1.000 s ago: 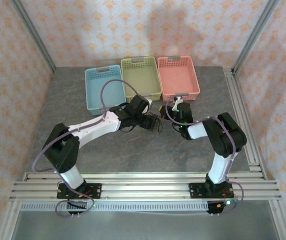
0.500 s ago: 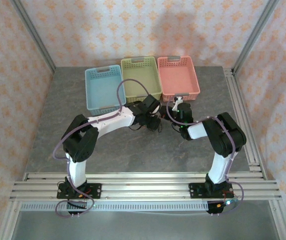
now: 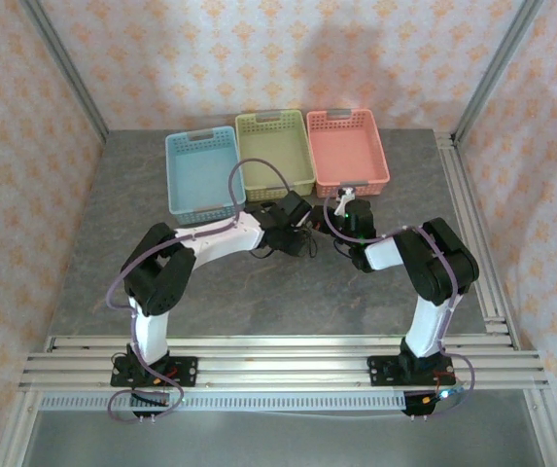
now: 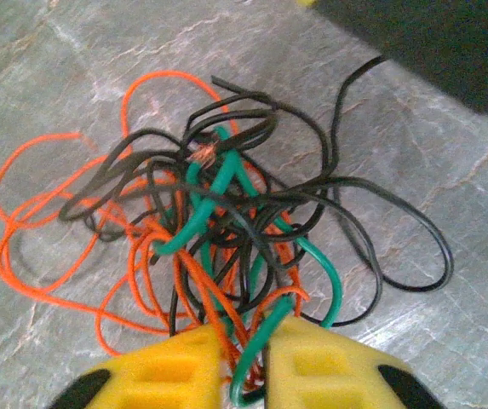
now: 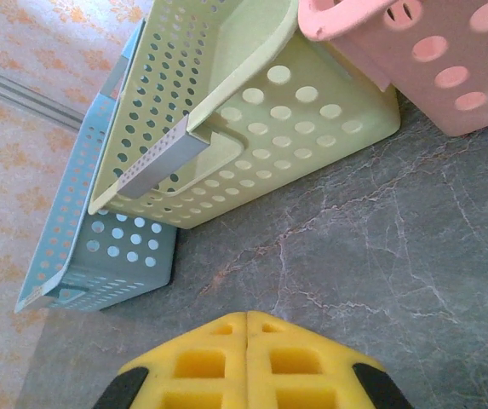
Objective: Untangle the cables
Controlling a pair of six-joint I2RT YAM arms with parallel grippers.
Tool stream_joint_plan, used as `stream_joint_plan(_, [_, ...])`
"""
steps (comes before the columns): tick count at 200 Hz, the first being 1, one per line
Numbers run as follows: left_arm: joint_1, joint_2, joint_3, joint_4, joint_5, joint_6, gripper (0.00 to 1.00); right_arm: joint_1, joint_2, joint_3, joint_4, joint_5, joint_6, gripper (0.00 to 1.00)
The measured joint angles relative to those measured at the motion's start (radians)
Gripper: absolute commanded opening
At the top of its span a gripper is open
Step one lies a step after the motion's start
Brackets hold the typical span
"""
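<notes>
Grey marbled table [image 4: 48, 34] carries the thin glossy cables [image 4: 226, 213], orange, black and green, looping at 12 o'clock from my left gripper [image 4: 245, 354], whose yellow pads [image 4: 175, 366] pinch several strands. My right gripper [image 5: 246, 328] is closed, empty.

Our white left arm [image 3: 210, 236] now reaches farther right across the grey stone-patterned table [image 3: 259, 302]. Its black elbow swings in from the left edge toward the middle. The lilac hose [image 3: 233, 185] arching over the forearm shifts from above the light-blue plastic basket [image 3: 200, 170] to the gap beside the pale-green plastic basket [image 3: 276, 151]. Our left gripper [image 4: 244, 345] slides right with it and now covers more of the tangle of thin red-orange, black and green cables [image 4: 226, 230].
</notes>
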Motion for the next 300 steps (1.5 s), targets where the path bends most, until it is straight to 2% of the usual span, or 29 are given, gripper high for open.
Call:
stream_joint_plan(46, [0.0, -0.106, -0.087, 0.05, -0.068, -0.007, 0.0, 0.0, -0.002, -0.002, 0.0, 0.013, -0.006, 0.0])
stream_joint_plan(107, [0.026, -0.311, -0.275, 0.144, -0.189, -0.058, 0.0, -0.001, -0.102, -0.074, -0.019, 0.157, -0.037, 0.0])
stream_joint_plan(178, [0.184, -0.516, -0.459, 0.201, -0.306, -0.188, 0.0, -0.021, -0.228, -0.166, -0.104, 0.471, -0.019, 0.0])
stream_joint_plan(206, [0.213, -0.566, -0.505, 0.208, -0.325, -0.234, 0.0, -0.021, -0.279, -0.19, -0.116, 0.559, -0.023, 0.0])
stream_joint_plan(235, [0.218, -0.603, -0.531, 0.22, -0.365, -0.285, 0.0, -0.021, -0.28, -0.19, -0.127, 0.59, -0.023, 0.0])
stream_joint_plan(252, [0.249, -0.651, -0.576, 0.238, -0.371, -0.321, 0.0, -0.021, -0.28, -0.19, -0.127, 0.597, -0.023, 0.0])
stream_joint_plan(300, [0.283, -0.671, -0.604, 0.251, -0.365, -0.364, 0.0, -0.021, -0.269, -0.189, -0.118, 0.56, -0.023, 0.0])
